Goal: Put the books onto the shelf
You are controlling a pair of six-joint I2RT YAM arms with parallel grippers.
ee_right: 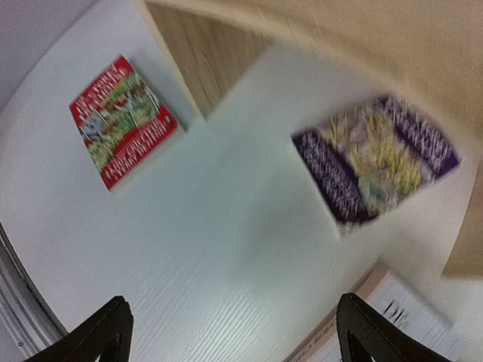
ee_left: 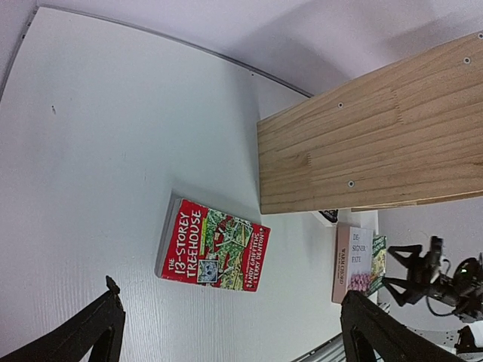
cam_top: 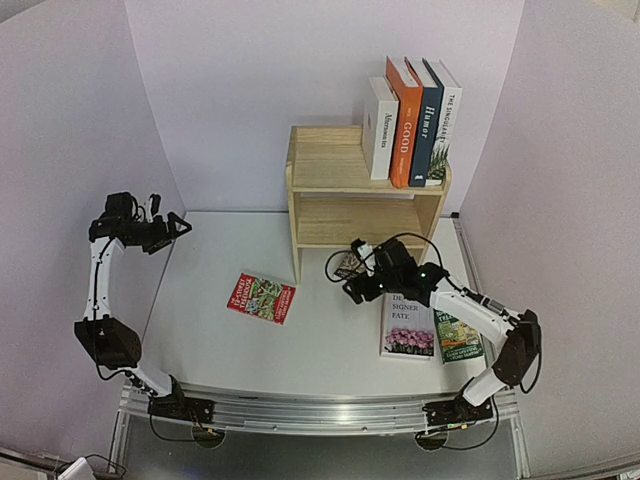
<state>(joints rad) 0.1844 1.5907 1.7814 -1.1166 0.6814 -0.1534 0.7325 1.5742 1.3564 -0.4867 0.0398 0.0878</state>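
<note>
Four books [cam_top: 412, 120] stand upright on top of the wooden shelf [cam_top: 330, 170]. A red book [cam_top: 261, 297] lies flat on the table left of the shelf, also in both wrist views [ee_left: 213, 245] [ee_right: 124, 121]. A dark patterned book [cam_top: 349, 265] lies by the shelf's front foot and is blurred in the right wrist view [ee_right: 375, 160]. A white book [cam_top: 407, 325] and a green book [cam_top: 458, 337] lie side by side at the right. My right gripper [cam_top: 356, 288] hovers open just in front of the patterned book, nothing between its fingers [ee_right: 234, 332]. My left gripper [cam_top: 176, 227] is open, raised at the far left [ee_left: 234, 332].
The shelf's side panel [ee_left: 377, 143] fills the upper right of the left wrist view. Pale walls close in the table on three sides. A metal rail [cam_top: 320, 410] runs along the near edge by the arm bases. The shelf's lower tier [cam_top: 360, 220] holds nothing.
</note>
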